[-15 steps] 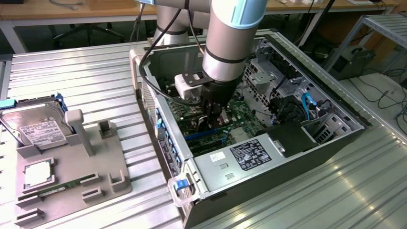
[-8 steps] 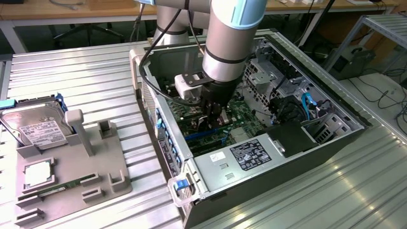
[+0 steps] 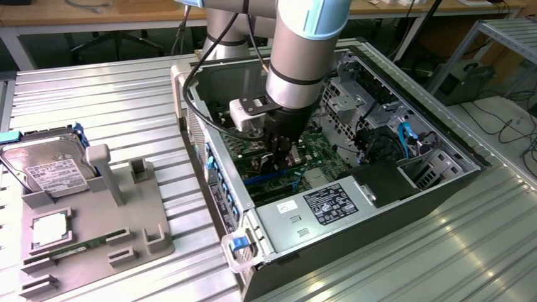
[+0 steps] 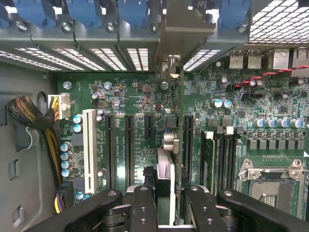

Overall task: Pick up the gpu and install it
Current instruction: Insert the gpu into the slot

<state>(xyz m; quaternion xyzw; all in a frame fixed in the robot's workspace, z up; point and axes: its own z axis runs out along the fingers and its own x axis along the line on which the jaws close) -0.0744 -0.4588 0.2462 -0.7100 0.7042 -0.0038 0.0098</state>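
The gpu [image 4: 165,169] is held edge-on by the hand [image 4: 166,205], closed narrowly on it, just above the motherboard [image 4: 130,96] inside the computer case [image 3: 436,182].

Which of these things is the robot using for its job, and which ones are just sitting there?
For the job:
- gripper, closed on the gpu, which stands edge-on
- motherboard under the card
- open computer case

Just lying about:
- hard drive
- green memory stick
- square silver chip
- grey holder they sit in
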